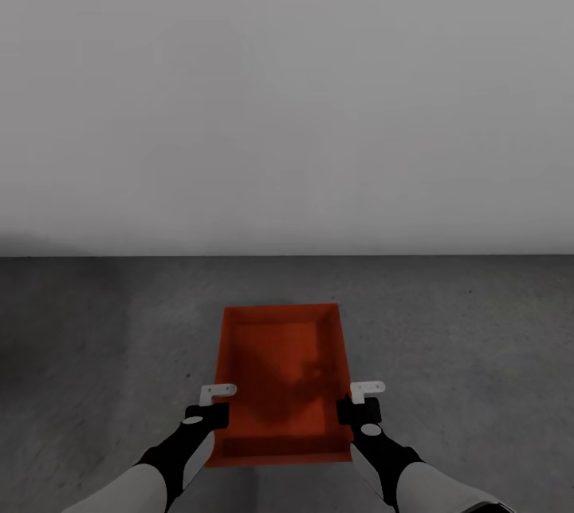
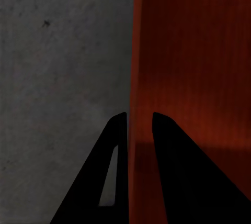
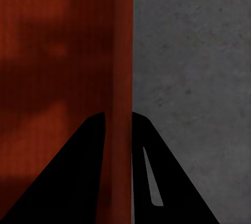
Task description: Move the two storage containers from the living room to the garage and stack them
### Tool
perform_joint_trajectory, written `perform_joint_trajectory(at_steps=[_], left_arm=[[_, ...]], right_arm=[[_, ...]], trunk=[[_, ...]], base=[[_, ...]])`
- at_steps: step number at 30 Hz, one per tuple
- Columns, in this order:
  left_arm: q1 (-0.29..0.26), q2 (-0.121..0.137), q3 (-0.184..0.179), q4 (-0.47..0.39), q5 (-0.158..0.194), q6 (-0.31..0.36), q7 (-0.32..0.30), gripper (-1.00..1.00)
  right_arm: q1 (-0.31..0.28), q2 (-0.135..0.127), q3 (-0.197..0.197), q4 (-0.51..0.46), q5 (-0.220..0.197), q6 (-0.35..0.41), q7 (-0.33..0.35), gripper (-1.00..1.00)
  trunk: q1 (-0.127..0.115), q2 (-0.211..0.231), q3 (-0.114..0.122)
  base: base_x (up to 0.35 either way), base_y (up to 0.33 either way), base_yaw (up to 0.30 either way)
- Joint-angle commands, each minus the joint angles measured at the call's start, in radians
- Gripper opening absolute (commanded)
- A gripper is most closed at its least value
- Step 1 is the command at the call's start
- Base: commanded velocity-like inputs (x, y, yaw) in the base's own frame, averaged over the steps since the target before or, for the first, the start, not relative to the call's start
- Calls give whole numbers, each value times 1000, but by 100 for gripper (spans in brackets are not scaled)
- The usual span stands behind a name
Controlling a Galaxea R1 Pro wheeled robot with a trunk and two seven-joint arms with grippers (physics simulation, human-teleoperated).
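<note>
Red-orange storage container point(image 1: 283, 373) over grey concrete floor point(image 1: 96, 337) near the plain wall point(image 1: 287, 98), long axis running near-to-far, open side up, pinched between left hand point(image 1: 209, 405) clamped on its left wall and right hand point(image 1: 360, 401) clamped on its right wall.

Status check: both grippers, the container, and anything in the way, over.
Left gripper and right gripper each shut on a side wall of the storage container. Container held over the concrete floor, plain wall ahead. Nothing in the way.
</note>
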Motion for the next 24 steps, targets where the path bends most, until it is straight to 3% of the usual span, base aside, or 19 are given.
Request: perform_joint_trajectory(at_steps=[1,17,24], left_arm=[[-1,-1,9,-6,-2,1,7,-100],[-1,-1,10,-6,-2,1,7,-100],[-1,-1,9,-6,-2,1,7,-100]], right_arm=[[0,14,-22,4,-24,-3,-1,-100],[0,14,-22,4,-24,-3,-1,-100],[0,14,-22,4,-24,-3,-1,-100]], trunk=[[0,0,-1],[57,-105,-48],[57,-105,-48]], base=[[0,0,0],[0,0,0],[0,0,0]])
